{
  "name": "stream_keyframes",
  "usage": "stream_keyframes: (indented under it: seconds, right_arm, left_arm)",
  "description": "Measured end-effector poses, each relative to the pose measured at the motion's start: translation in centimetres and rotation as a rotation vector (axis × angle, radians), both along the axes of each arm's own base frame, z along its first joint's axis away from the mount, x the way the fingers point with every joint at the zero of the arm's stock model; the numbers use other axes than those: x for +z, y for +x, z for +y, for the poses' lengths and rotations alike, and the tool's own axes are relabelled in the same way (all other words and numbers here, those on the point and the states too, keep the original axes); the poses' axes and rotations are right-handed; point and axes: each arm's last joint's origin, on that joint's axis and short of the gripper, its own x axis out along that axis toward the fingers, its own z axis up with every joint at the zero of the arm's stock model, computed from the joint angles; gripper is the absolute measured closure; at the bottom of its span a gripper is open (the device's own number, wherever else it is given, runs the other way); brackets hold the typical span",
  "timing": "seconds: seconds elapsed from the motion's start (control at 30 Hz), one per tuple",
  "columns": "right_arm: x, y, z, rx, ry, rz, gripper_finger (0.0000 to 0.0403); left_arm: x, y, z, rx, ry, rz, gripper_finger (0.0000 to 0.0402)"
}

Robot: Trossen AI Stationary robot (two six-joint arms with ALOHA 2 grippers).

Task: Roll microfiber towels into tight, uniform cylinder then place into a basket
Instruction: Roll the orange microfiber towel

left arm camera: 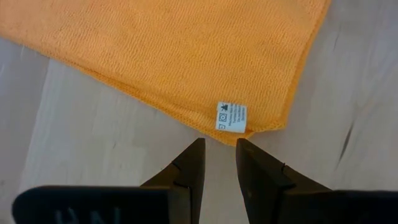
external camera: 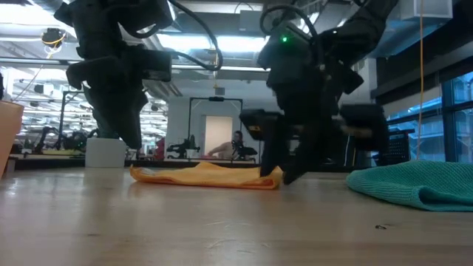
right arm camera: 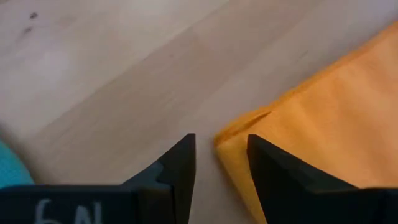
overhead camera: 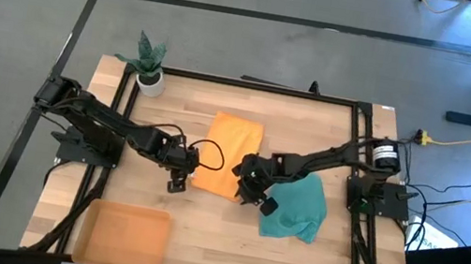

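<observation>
Orange towel (overhead camera: pixel 230 153) lies flat mid-worktop (overhead camera: pixel 229 235) — left gripper (left arm camera: pixel 219 147) and right gripper (right arm camera: pixel 221 142) poised at its 2 near corners, each narrowly parted, holding nothing. Teal towel (overhead camera: pixel 297 208) lies crumpled beside; basket (overhead camera: pixel 122 235) apart.

Parted fingers (left arm camera: pixel 193 168) at orange towel's (left arm camera: pixel 174 56) tagged corner.

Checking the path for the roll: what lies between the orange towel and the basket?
Only bare wooden table lies between the orange towel and the basket; the high view shows it.
</observation>
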Motion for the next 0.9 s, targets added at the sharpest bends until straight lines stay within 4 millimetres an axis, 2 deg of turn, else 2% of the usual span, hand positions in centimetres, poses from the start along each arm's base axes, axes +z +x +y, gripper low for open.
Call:
stream_keyframes:
  seconds: [0.2,0.33,0.47,0.7,0.9]
  right_arm:
    - [-1.3,0.5,0.4,-0.041,-0.072,-0.006,0.0256]
    - [-1.4,0.5,0.4,-0.044,-0.074,-0.004,0.0263]
    - [-1.5,0.5,0.4,-0.074,-0.060,0.013,0.0294]
    - [-1.6,0.5,0.3,-0.188,-0.002,0.060,0.0390]
    - [-1.5,0.6,0.3,-0.290,0.064,0.100,0.0394]
  left_arm:
    - [0.0,0.0,0.0,-0.006,0.001,-0.001,0.0319]
    - [0.0,0.0,0.0,-0.006,0.001,-0.002,0.0319]
    - [0.0,0.0,0.0,-0.007,0.001,-0.002,0.0319]
    - [0.0,0.0,0.0,-0.027,0.009,0.000,0.0319]
    - [0.2,0.4,-0.1,-0.107,0.034,-0.032,0.0319]
